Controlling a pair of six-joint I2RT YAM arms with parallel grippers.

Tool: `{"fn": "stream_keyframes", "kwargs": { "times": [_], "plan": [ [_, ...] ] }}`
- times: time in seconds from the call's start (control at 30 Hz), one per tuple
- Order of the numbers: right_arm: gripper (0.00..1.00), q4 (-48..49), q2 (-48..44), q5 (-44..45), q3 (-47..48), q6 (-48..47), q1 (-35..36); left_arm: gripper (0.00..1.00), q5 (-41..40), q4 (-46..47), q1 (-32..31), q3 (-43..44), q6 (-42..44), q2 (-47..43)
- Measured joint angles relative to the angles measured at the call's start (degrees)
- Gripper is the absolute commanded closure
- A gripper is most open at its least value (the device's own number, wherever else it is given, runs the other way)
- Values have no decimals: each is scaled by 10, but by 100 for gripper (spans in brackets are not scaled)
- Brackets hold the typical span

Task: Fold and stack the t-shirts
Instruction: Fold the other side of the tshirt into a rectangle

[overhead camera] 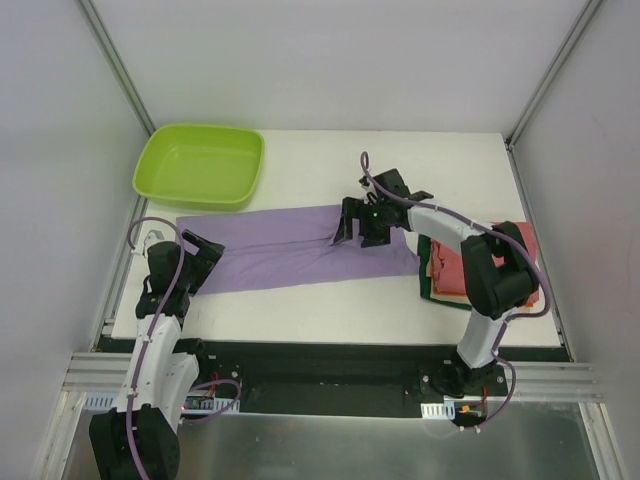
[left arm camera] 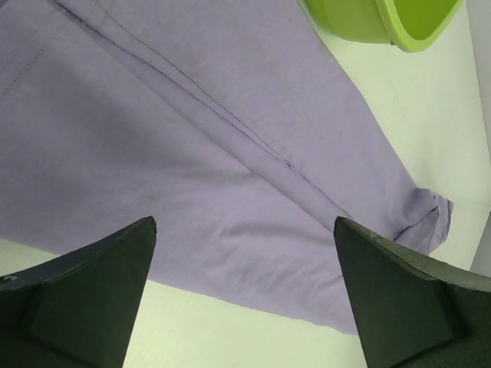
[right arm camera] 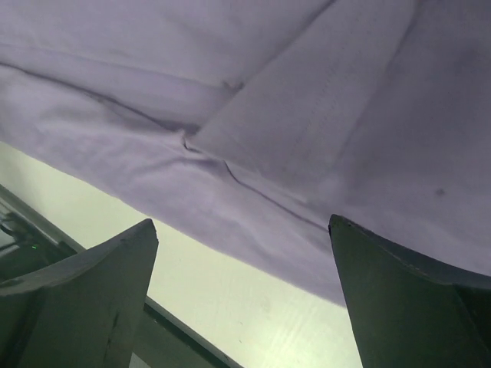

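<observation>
The lilac t-shirt point(overhead camera: 290, 250) lies flat on the white table, folded into a long strip running left to right. My left gripper point(overhead camera: 200, 255) hovers open over its left end; in the left wrist view the shirt point(left arm camera: 192, 138) and its near hem show between the spread fingers of this gripper point(left arm camera: 244, 224). My right gripper point(overhead camera: 358, 232) is open above the strip's right part; the cloth point(right arm camera: 307, 115) with a sleeve fold fills the view of this gripper point(right arm camera: 242, 224). A folded red shirt point(overhead camera: 450, 262) lies on a dark green one point(overhead camera: 428, 292) at the right, partly hidden by the right arm.
A lime-green tub point(overhead camera: 200, 165) stands at the back left, just behind the shirt; its rim shows in the left wrist view point(left arm camera: 383, 23). The enclosure's walls stand close on both sides. A dark rail point(right arm camera: 31, 230) runs along the table's edge.
</observation>
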Motion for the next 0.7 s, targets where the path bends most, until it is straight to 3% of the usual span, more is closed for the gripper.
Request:
{"fn": "stream_keyframes", "kwargs": {
  "times": [0.27, 0.7],
  "plan": [
    [4, 63, 85, -35, 35, 57, 2, 1, 8, 0, 0, -5, 5, 6],
    [4, 73, 198, -47, 251, 89, 24, 1, 7, 0, 0, -5, 14, 17]
  ]
}}
